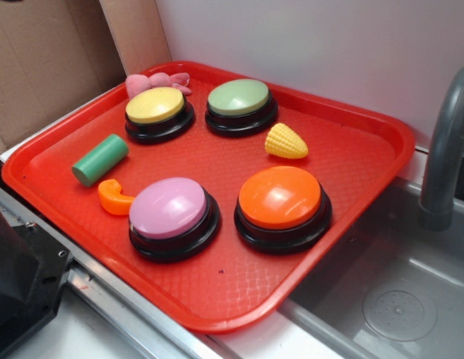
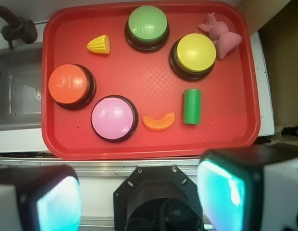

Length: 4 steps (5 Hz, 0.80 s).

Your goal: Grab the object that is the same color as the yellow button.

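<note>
**Toy corn waits on the red tray as the claw hangs back, spread wide**

A small yellow corn cob (image 2: 99, 44) lies on its side on a red tray (image 2: 245, 96), apart from everything, between the green-topped button (image 2: 147, 24) and the orange-topped button (image 2: 68, 84). It matches the yellow button (image 2: 195, 53), which stands across the tray beside a pink soft toy (image 2: 221, 36). The claw (image 2: 139, 197) hovers released short of the tray's near rim, its two pads far apart and nothing between them.

The cob looks like hollow, stiff plastic: probably light, unlikely to crush, yet prone to skid on its tapered, glossy shape. The bumpy kernels should give the pads some bite. A hold across the thick middle, not the narrow tip, seems safest, with the pads closing on the cob's two long flanks. The open tray around it leaves room to come down.
</note>
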Tool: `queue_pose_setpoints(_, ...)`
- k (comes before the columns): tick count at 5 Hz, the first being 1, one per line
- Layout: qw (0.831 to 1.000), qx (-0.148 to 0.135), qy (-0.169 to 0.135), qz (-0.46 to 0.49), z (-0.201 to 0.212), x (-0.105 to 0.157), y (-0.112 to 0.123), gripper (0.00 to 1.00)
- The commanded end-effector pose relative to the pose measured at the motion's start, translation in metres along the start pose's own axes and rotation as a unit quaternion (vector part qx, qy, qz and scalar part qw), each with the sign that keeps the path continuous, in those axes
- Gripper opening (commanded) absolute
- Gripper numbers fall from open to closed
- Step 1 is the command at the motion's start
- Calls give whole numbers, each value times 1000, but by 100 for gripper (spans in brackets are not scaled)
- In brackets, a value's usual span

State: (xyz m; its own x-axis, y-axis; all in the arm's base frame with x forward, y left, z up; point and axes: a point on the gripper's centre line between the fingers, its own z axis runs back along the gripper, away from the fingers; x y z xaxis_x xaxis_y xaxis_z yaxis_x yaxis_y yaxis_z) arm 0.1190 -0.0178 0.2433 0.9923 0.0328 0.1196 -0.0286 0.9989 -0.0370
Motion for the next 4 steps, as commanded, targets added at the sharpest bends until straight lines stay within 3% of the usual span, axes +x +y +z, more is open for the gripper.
queue_pose_setpoints(1,1000,0,0,0,0,0,0,100)
queue_pose_setpoints(2,995,6,-4,-101,1,13,-4,100)
queue_pose_setpoints(3,974,9,-5,-226,0,28,-15,100)
queue_pose_setpoints(4,939,-11,-22,-344,-6,45,-12,100)
